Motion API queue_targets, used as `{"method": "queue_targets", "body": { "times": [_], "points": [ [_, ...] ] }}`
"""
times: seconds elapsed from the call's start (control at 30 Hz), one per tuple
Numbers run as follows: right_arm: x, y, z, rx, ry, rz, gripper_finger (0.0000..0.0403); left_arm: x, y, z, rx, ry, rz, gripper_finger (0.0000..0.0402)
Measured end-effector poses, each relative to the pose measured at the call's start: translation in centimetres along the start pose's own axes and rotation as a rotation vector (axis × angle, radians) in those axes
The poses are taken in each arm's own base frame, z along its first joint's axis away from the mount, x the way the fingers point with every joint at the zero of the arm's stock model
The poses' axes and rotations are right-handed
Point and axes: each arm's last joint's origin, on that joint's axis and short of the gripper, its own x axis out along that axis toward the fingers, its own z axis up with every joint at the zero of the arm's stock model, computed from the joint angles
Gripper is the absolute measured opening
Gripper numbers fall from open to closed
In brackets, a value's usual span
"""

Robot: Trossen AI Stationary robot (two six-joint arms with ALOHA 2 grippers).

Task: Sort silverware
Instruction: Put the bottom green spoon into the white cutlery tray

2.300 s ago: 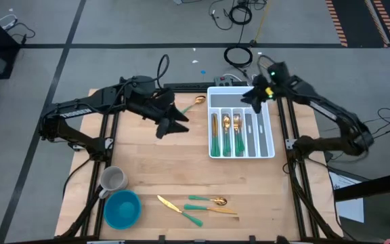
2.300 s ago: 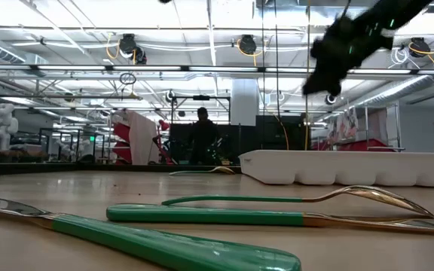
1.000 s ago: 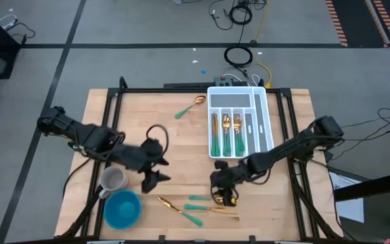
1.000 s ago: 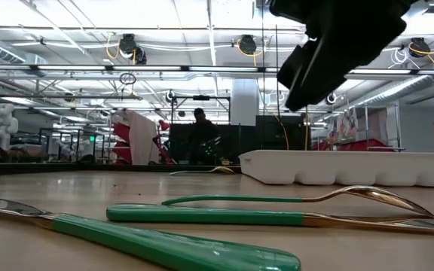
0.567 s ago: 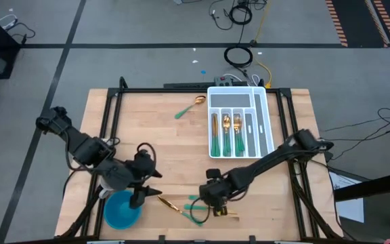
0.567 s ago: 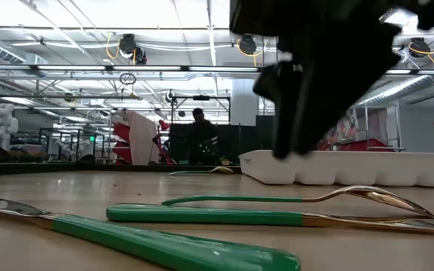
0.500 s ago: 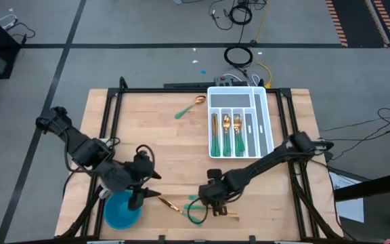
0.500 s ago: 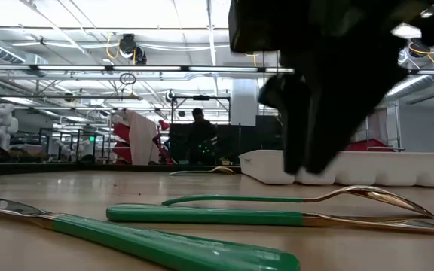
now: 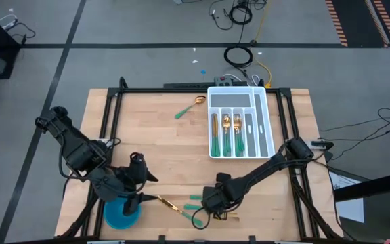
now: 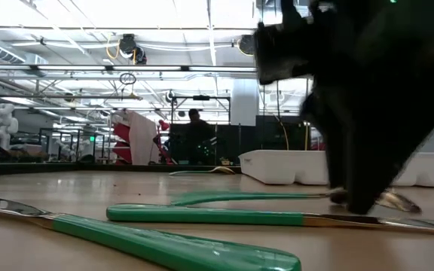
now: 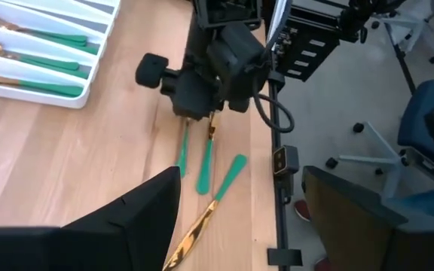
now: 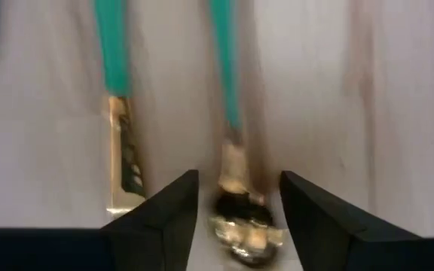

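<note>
Wooden table [image 9: 161,146] carries teal-handled, gold-headed silverware [image 11: 204,167]; right gripper [image 12: 234,214] straddles a spoon [image 12: 237,203], fingers apart; left gripper [image 9: 139,200] spread wide.

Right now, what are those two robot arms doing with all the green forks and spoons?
They are sorting silverware into the white tray, which already holds a few pieces. The right gripper is down at the table's front edge with its fingers open around the gold bowl of a spoon, not yet holding it. A knife lies nearby. The left gripper hovers open over the blue bowl.
</note>
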Motion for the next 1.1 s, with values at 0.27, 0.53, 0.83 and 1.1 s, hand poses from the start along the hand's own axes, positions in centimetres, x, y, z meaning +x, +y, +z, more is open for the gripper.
{"method": "queue_targets", "body": {
  "times": [0.27, 0.53, 0.83, 1.1],
  "points": [
    [0.5, -0.1, -0.8, 0.074, 0.062, -0.056, 0.0048, 0.0, 0.1, -0.1, 0.013, 0.009, 0.015, 0.0283],
    [-1.6, 0.0, -0.2, 0.084, 0.1, 0.037, 0.0003, 0.0, 0.2, -0.1, 0.016, -0.009, 0.045, 0.0283],
    [-6.9, -0.2, 1.7, -0.016, 0.005, 0.334, 0.0001, 1.8, 1.1, -1.3, 0.111, -0.005, 0.163, 0.0283],
    [-14.0, -2.9, 2.0, 0.019, -0.213, 0.386, 0.0, 6.5, 4.1, -4.3, 0.056, 0.042, 0.283, 0.0283]
  ]
}}
